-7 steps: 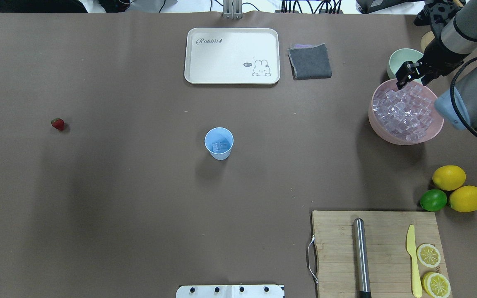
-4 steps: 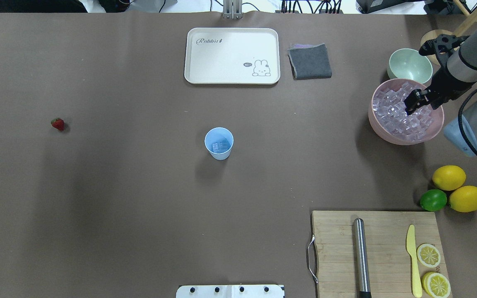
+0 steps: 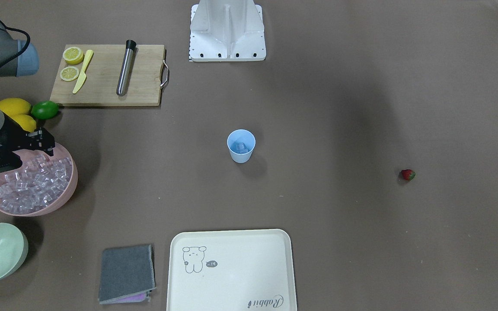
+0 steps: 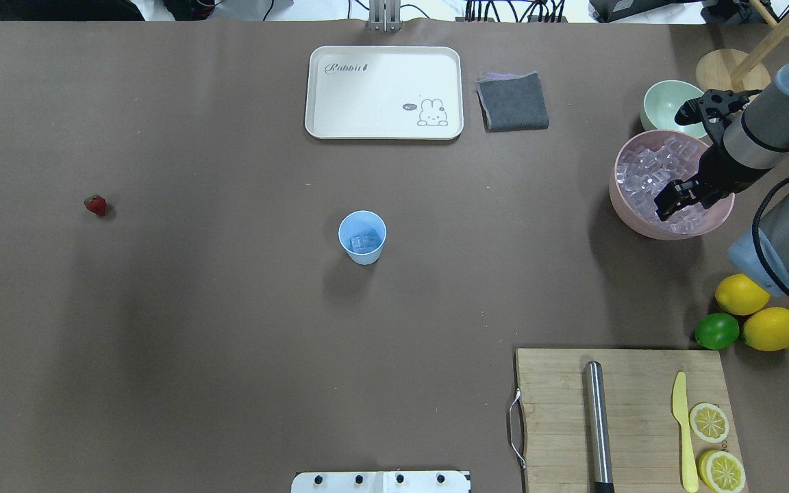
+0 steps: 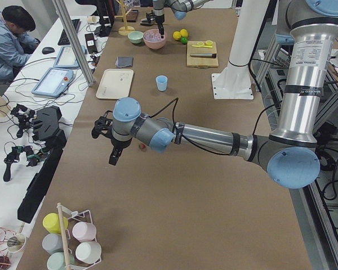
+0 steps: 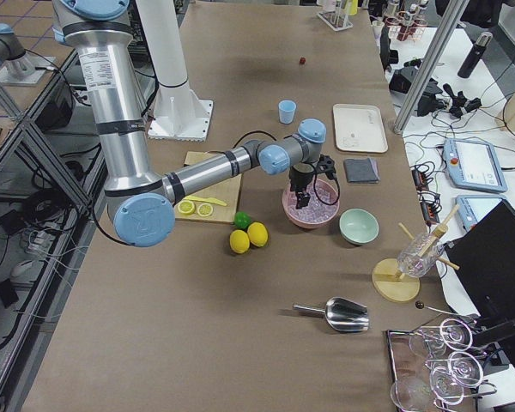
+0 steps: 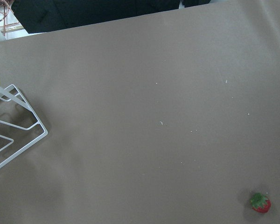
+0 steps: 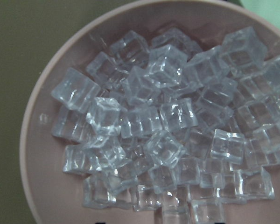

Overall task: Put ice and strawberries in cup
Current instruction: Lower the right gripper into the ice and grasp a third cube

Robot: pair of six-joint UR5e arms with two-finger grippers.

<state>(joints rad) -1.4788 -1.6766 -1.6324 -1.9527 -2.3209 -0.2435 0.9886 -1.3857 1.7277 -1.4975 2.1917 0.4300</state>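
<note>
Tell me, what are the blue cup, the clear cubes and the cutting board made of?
Cup: likely plastic, matte, evenly light blue. Cubes: clear and glossy with sharp glinting edges; real ice or acrylic, can't tell. Cutting board: wood, with pale grain stripes, unvarnished-looking.

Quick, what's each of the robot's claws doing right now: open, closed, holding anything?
Left gripper: holding nothing; open or closed, cannot tell, seen only from afar.
Right gripper: over the ice in the pink bowl; open, holding nothing.

Long table [image 4: 182, 356] under a matte brown cover, evenly lit — white side bench [image 5: 14, 95] alongside, strewn with cables; aluminium posts [image 5: 74, 45]; orange-tiled floor [image 6: 17, 10] beyond.
</note>
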